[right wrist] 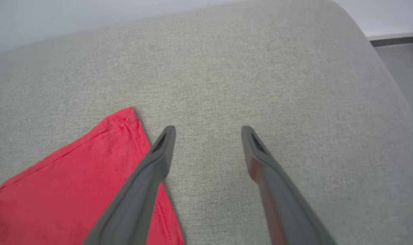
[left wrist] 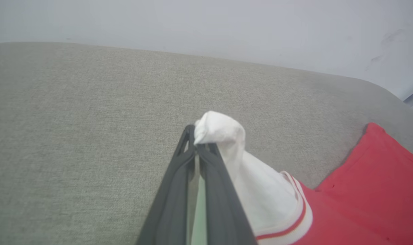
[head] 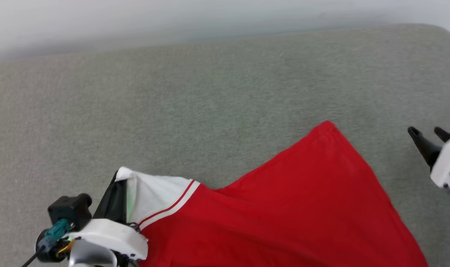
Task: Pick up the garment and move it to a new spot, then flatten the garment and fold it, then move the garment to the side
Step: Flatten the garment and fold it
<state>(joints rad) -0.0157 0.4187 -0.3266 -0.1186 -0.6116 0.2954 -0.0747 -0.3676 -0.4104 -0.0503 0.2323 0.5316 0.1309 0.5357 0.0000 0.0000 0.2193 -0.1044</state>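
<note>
The garment (head: 299, 200), red with a white sleeve and red-striped trim, lies spread over the grey cushioned surface (head: 210, 92), its plain red side up. My left gripper (head: 115, 185) at the lower left is shut on the white sleeve (left wrist: 233, 160), which bunches over the fingertips in the left wrist view. My right gripper (head: 427, 134) hovers at the right edge, open with nothing between its fingers, a short way right of the garment's red corner (right wrist: 128, 117). In the right wrist view the left finger (right wrist: 159, 153) overlaps the red edge.
The grey surface curves down at its far right (right wrist: 380, 68), where floor and a dark baseboard (right wrist: 397, 41) show. A pale wall (left wrist: 206, 23) stands behind the far edge. Bare grey fabric stretches beyond the garment.
</note>
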